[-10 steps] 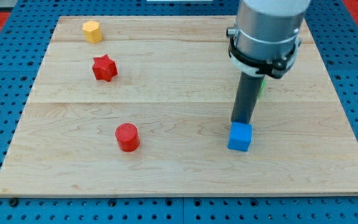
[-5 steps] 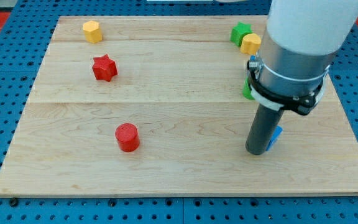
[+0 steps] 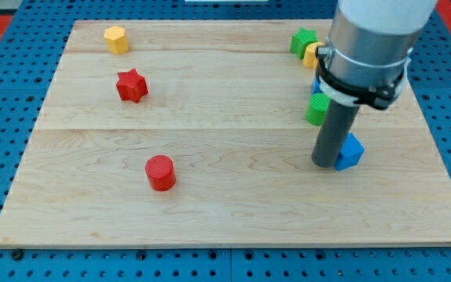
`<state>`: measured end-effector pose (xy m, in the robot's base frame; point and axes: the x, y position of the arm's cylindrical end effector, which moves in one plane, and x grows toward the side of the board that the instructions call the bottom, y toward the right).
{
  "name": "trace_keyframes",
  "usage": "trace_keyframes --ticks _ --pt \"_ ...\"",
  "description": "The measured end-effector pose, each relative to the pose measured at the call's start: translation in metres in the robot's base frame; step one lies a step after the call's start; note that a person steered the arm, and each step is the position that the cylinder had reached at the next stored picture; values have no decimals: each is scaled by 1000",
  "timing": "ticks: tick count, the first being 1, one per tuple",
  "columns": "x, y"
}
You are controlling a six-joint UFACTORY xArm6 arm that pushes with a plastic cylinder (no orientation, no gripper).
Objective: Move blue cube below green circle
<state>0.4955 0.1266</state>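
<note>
Blue cube [image 3: 350,151] is sitting in the right-centre of the frame, turned corner-on, touching the right side of my tip [image 3: 324,164] and lying just below and slightly right of the green circle [image 3: 317,109], whose right part is hiding behind the rod. The end effector is a plain rod with nothing to spread or pinch; it is only pressing sideways against the cube.

In this single camera view, the worktop [image 3: 210,211] is also carrying a green block [image 3: 302,40] and a yellow block [image 3: 314,54] at the upper right, a yellow hexagon [image 3: 115,38] and a red star [image 3: 131,84] at the upper left, and a red cylinder [image 3: 160,172] at lower centre-left.

The cube is looking nearly placed, so the main risk is overshooting: pushing further right would be carrying it past the circle toward the board's right edge. Because contact is falling on an angled face, the cube could be rotating and slipping off the tip. Pulling the rod toward the frame's top could be knocking the green circle away.
</note>
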Motion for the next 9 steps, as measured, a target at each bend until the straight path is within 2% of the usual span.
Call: trace_keyframes --ticks 1,2,3,4,5,6,8,9 --pt "33 22" --pt "25 78" --pt "-6 46" --pt "-1 25" --pt "29 39" --pt "31 0" --pt "5 -42" --pt "-1 -9"
